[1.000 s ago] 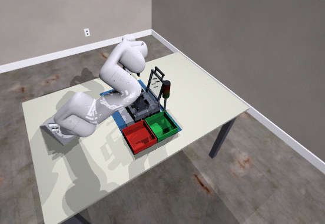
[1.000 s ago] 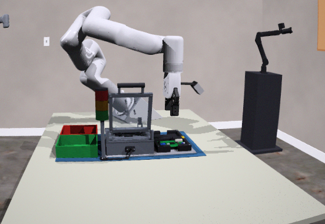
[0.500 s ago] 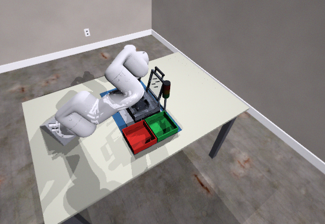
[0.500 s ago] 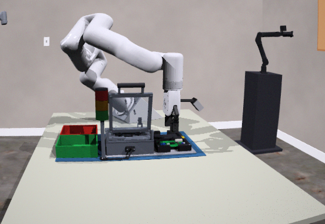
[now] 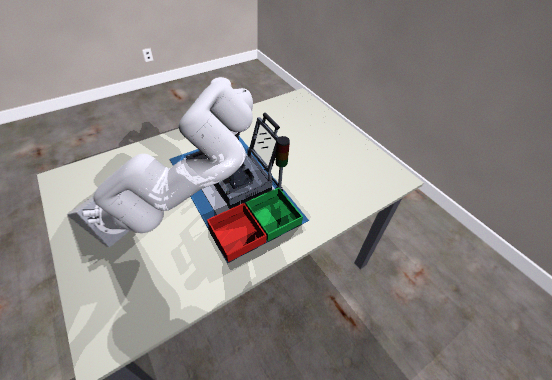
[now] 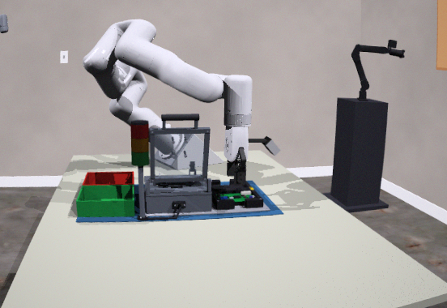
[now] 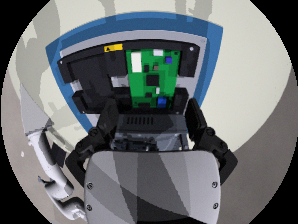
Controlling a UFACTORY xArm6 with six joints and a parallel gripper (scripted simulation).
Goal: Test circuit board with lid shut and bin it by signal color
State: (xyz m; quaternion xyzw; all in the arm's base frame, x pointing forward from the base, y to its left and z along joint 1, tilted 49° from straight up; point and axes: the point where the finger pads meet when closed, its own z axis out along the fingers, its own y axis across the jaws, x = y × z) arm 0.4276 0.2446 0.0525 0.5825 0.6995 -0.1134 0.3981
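The green circuit board (image 7: 153, 78) lies face up in the right-hand pocket of the black tray (image 7: 123, 83) in the wrist view; the other pocket is empty. It also shows in the exterior view (image 6: 238, 196), to the right of the tester (image 6: 178, 197). My gripper (image 6: 237, 175) is open and empty, pointing down, just above the tray; in the wrist view its fingers stand wide apart on the near side of the board. The tester's lid (image 6: 180, 151) stands upright and open, handle (image 6: 180, 117) on top. The signal tower (image 6: 140, 143) looks unlit.
The red bin (image 6: 108, 178) and the green bin (image 6: 106, 201) stand side by side left of the tester on the blue mat (image 6: 259, 211). A camera on a dark pedestal (image 6: 360, 151) stands off the table to the right. My arm hides the tray in the top view.
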